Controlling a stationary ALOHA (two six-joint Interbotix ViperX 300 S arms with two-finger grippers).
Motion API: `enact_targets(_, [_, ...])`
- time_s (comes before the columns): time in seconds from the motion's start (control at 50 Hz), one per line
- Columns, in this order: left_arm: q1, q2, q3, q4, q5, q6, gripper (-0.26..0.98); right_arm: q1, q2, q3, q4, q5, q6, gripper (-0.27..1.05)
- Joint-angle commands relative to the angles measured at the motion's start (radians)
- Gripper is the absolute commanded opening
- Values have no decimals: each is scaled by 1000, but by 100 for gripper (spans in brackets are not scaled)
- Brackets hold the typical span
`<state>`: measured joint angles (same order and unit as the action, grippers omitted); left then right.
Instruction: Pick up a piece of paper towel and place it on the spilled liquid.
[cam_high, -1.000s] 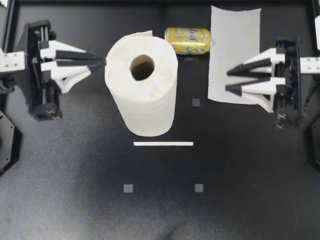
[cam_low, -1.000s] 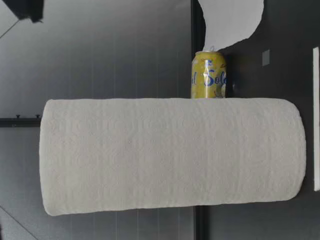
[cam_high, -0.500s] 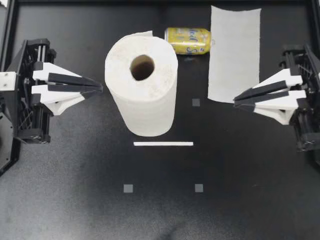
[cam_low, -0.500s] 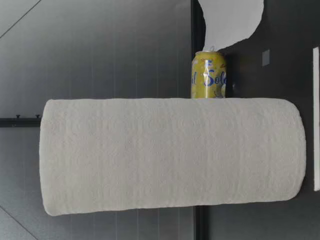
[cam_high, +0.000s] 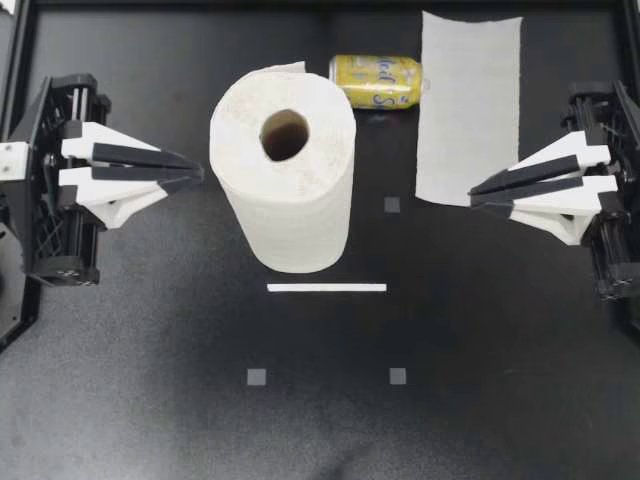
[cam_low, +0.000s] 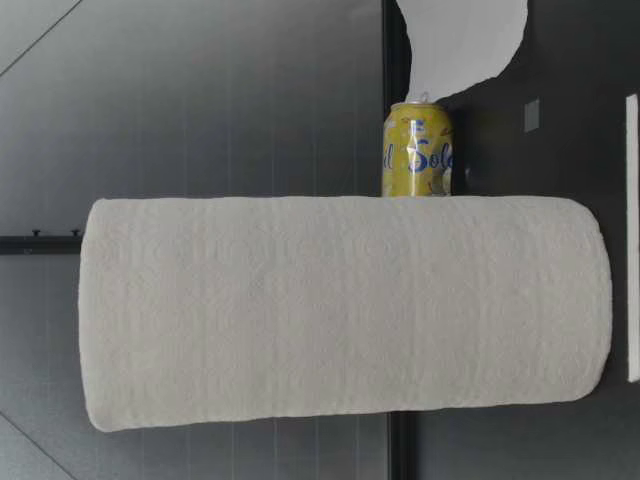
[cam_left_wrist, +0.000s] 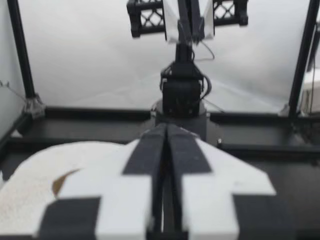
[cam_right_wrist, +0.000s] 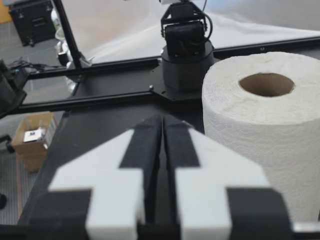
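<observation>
A large white paper towel roll (cam_high: 285, 180) stands upright at the table's middle left and fills the low view (cam_low: 340, 310). One torn-off sheet (cam_high: 468, 108) lies flat at the back right, just beside a yellow can (cam_high: 378, 82) lying on its side. No liquid can be made out on the dark table. My left gripper (cam_high: 200, 172) hovers just left of the roll, shut and empty. My right gripper (cam_high: 472, 193) is shut and empty too, its tips by the sheet's near right corner. The right wrist view shows the roll (cam_right_wrist: 270, 120) ahead of the closed fingers (cam_right_wrist: 145, 145).
A white tape strip (cam_high: 326, 288) lies in front of the roll, with small grey squares (cam_high: 392, 204) marked around it. The black frame rail (cam_high: 320, 6) runs along the back. My right arm's base (cam_left_wrist: 182, 95) shows across the table in the left wrist view.
My right gripper has drawn back off the sheet toward the right and closed, leaving the sheet flat. My left gripper has pulled slightly away from the roll.
</observation>
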<state>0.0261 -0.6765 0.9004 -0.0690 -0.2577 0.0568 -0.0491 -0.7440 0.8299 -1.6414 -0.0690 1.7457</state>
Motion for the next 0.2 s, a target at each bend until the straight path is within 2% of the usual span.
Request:
enact_targets(0.0, [-3,-5,-5,0,-38,-2,13,8,-2,-29,-2,3,-2,19])
enact_targets(0.18, [-3,-5,6,0,-55,-3,13,8,-3,-29,-2,3,-2,19])
